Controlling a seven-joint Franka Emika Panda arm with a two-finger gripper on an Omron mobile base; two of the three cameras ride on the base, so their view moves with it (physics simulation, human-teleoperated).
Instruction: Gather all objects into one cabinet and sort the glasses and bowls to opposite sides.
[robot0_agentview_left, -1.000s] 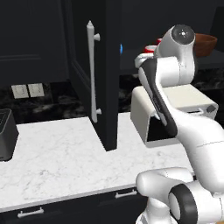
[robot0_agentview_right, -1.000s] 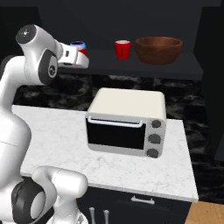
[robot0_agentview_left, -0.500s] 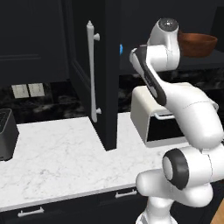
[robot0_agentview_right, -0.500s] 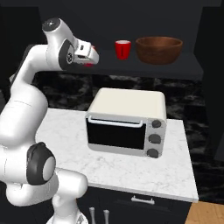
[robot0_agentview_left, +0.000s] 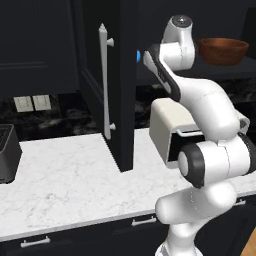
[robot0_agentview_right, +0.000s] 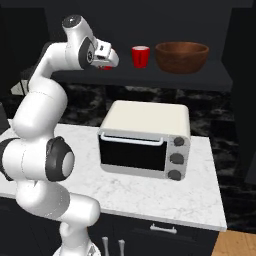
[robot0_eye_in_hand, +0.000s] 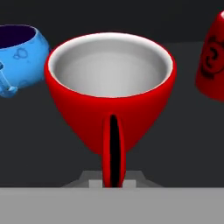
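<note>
Two red cups show in the hand view: one large and centred (robot0_eye_in_hand: 109, 100), pale inside, its handle toward the camera at 6 o'clock; the other (robot0_eye_in_hand: 213, 57) at 2 o'clock from it, cut by the frame edge, apart from the first. Small blue mug (robot0_eye_in_hand: 21, 54) at 10 o'clock of the centred cup, just beside it; whether they touch, cannot tell.

Gripper (robot0_agentview_right: 111, 59) raised to the dark shelf (robot0_agentview_right: 210, 80) of the black upper cabinet, jaws drawn part-way in; the centred cup's handle runs down to the gripper, so it appears pinched there, though the fingertips themselves are not clear. In the right base view a sliver of red shows just under the hand.

On the same shelf, right base view: a red cup (robot0_agentview_right: 140, 56) stands upright at 3 o'clock of the gripper, and the brown wooden bowl (robot0_agentview_right: 182, 56) sits just beyond it, farther toward 3 o'clock, near but apart.

Cabinet door (robot0_agentview_left: 102, 85) stands open in the left base view, long silver bar handle (robot0_agentview_left: 105, 82) vertical. Toaster oven (robot0_agentview_right: 145, 137) on the white marble counter (robot0_agentview_right: 150, 195) below the shelf.
</note>
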